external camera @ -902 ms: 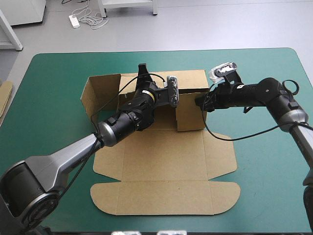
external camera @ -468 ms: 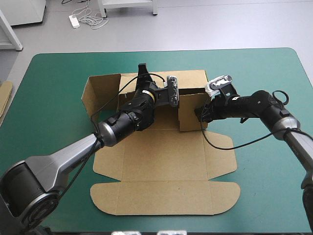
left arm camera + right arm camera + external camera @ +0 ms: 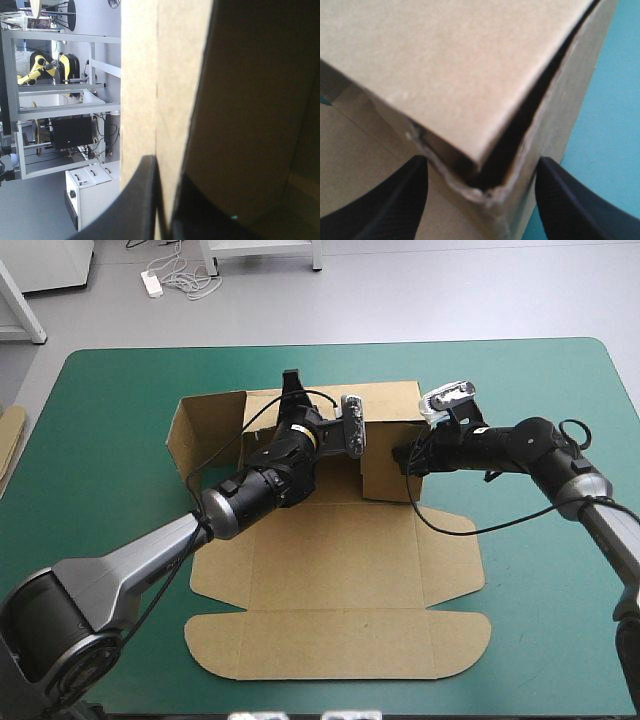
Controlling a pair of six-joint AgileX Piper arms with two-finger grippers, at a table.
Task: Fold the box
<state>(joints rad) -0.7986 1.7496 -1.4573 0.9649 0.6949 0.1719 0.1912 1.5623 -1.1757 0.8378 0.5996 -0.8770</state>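
Raised right-wall corner of box (image 3: 340, 570) sits dead ahead between the wide-open fingers of right pincer (image 3: 481, 161); left pincer (image 3: 167, 190) is clamped on the back wall.

Left arm (image 3: 140, 560): comes in from the near-left corner, stretched forward across the table, wrist rolled. Left gripper (image 3: 291, 388) points at the far edge; fingers (image 3: 140, 200) all but closed, pinching a box (image 3: 390, 400) wall between them.

Right arm (image 3: 530, 440): elbow bent, forearm low, reaching toward the left arm. Right gripper (image 3: 405, 455): fingers (image 3: 395, 200) spread wide, straddling a box corner.
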